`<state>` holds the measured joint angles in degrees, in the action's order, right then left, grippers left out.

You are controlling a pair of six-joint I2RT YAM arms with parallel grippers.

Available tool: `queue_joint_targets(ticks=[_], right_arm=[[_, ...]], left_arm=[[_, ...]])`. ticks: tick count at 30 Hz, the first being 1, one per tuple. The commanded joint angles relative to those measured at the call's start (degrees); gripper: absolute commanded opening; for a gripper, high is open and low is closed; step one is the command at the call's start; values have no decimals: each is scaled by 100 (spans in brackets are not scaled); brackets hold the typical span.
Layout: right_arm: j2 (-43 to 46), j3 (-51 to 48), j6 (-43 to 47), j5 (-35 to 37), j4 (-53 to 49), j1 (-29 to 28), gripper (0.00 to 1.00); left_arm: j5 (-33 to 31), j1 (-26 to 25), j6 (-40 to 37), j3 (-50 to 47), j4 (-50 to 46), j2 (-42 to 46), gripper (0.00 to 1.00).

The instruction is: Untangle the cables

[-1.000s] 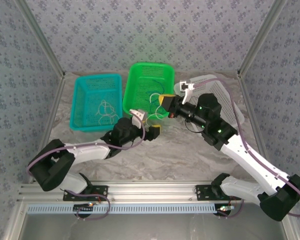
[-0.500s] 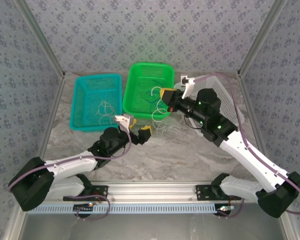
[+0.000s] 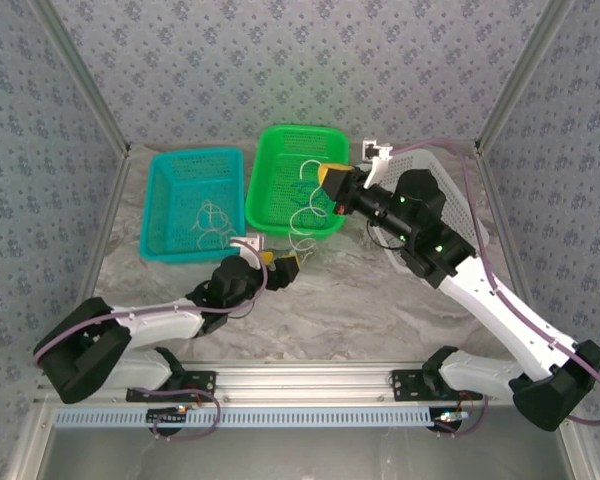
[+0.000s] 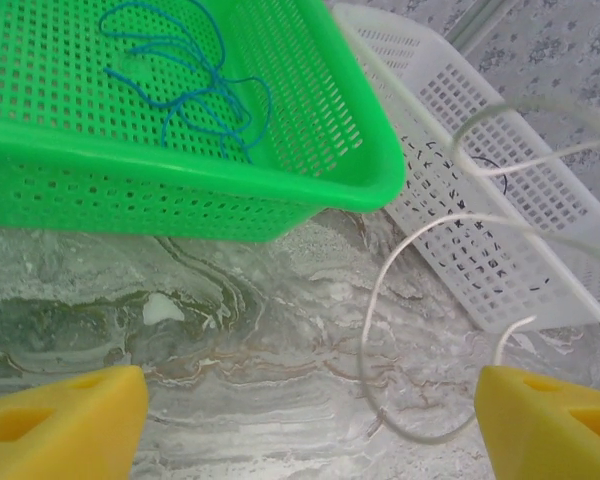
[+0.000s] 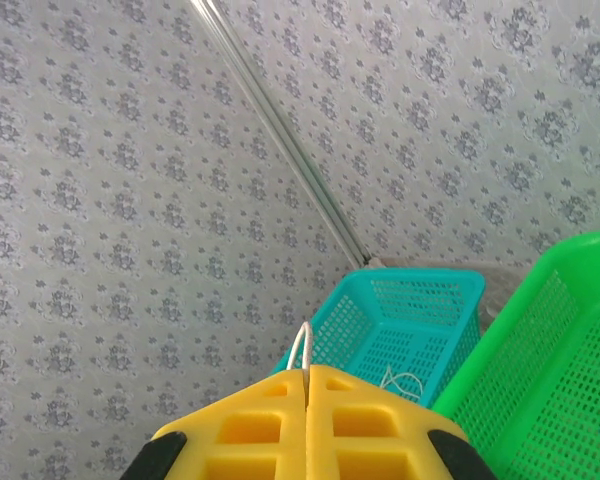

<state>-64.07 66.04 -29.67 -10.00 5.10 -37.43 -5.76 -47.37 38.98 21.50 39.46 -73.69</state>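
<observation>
Right end effector point(image 3: 330, 178): clenched on thin pale whitish cable point(image 4: 364, 340), high over green perforated plastic basket point(image 4: 280, 180) so its loop hangs free. Left end effector point(image 4: 310, 400): spread wide, low over marbled surface point(image 4: 230, 340), flanking that loop, probably for a second grip. Thin blue cable point(image 4: 195, 95): inside basket.

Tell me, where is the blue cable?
The blue cable lies loose inside the green basket, left of the white basket, in the left wrist view.
</observation>
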Motion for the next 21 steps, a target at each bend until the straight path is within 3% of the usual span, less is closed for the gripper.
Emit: queue_joint_targets(ticks=[1,21], right_arm=[[-56,342,173,64,211,-23,0],[-334,567,-156,-153,757,-193,0]], left_arm=[[129,-46,392,179,433,-98,85],[596,-20,756,875,1283,-1189,85]])
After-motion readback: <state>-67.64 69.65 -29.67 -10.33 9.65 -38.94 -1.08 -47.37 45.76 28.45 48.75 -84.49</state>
